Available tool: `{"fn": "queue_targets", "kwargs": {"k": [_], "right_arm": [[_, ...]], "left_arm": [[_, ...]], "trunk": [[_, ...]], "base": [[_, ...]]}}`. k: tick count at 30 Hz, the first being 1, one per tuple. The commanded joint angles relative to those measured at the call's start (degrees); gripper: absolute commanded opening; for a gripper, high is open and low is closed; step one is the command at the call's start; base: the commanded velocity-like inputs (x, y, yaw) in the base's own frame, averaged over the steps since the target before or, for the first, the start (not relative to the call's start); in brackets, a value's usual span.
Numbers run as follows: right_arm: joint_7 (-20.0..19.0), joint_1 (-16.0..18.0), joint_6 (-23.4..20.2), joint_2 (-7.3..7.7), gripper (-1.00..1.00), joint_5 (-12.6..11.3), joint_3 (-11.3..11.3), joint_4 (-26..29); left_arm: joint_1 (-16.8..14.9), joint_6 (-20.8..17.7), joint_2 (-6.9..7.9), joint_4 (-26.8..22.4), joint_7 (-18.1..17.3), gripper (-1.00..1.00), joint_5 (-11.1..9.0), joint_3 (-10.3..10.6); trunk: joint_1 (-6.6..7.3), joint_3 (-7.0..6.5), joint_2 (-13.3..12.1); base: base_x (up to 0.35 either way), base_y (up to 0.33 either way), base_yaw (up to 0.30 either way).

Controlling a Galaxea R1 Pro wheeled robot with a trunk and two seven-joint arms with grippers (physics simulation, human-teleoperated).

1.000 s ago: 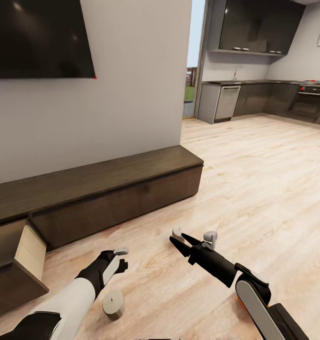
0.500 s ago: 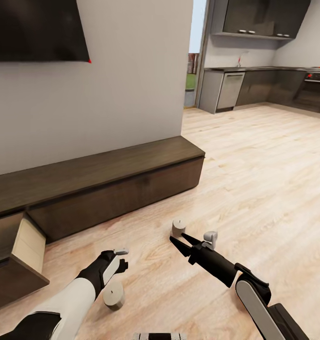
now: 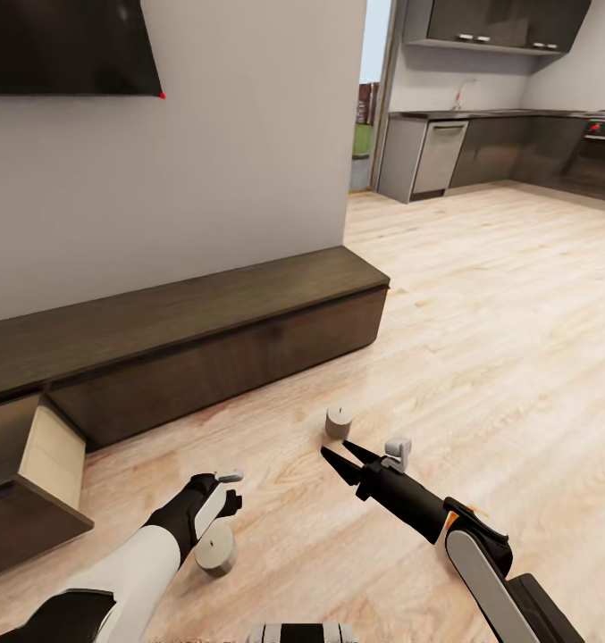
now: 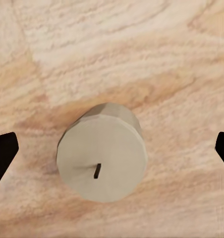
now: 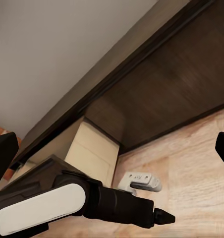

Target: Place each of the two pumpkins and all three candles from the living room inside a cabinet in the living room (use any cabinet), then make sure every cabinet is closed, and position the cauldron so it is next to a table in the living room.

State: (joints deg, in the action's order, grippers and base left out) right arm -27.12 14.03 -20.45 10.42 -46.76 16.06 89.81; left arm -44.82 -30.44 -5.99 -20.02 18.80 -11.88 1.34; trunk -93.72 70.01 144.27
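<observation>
Candle pickup: left gripper (image 4: 112, 148) spread wide above candle (image 4: 102, 151); 2nd candle (image 3: 339, 421) at 12 o'clock of gaping right gripper (image 3: 342, 455); next, descend, clamp.

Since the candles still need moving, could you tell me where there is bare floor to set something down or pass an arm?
The widest free patch is the plank floor right of the cabinet, running toward the kitchen. A narrower strip lies between the cabinet front and the far candle. It is crowded low down: the left gripper over the near candle, the right gripper, and the open drawer.
</observation>
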Motion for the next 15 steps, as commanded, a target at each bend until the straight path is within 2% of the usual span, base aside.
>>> {"fn": "queue_targets", "kwargs": {"k": [1, 5, 11, 15], "right_arm": [[0.05, 0.03, -0.38, 0.03, 1.0, -0.61, 0.02, 0.04], [0.03, 0.03, -0.45, 0.03, 1.0, -0.61, 0.02, 0.03], [-6.46, 0.03, -0.59, 0.17, 1.0, -0.73, -0.24, -0.12], [-7.95, 0.03, -0.59, 0.2, 1.0, -0.77, -0.38, -0.15]], "left_arm": [[-0.01, -0.21, 0.01, -0.1, 0.45, 1.0, -0.6, 0.15], [-0.01, -0.2, -0.02, -0.1, 0.45, 1.0, -0.6, 0.15], [-0.01, -0.23, 0.01, -0.1, 0.45, 1.0, -0.6, 0.15], [-0.01, -0.23, 0.01, -0.1, 0.45, 1.0, -0.6, 0.15]], "trunk": [[-0.01, 0.27, 0.04], [-0.11, 1.16, 0.09], [-0.11, 1.16, 0.09], [-0.11, 1.16, 0.09]], "base": [[0.0, 0.0, 0.0], [0.0, 0.0, 0.0], [0.0, 0.0, 0.0], [0.0, 0.0, 0.0]]}}
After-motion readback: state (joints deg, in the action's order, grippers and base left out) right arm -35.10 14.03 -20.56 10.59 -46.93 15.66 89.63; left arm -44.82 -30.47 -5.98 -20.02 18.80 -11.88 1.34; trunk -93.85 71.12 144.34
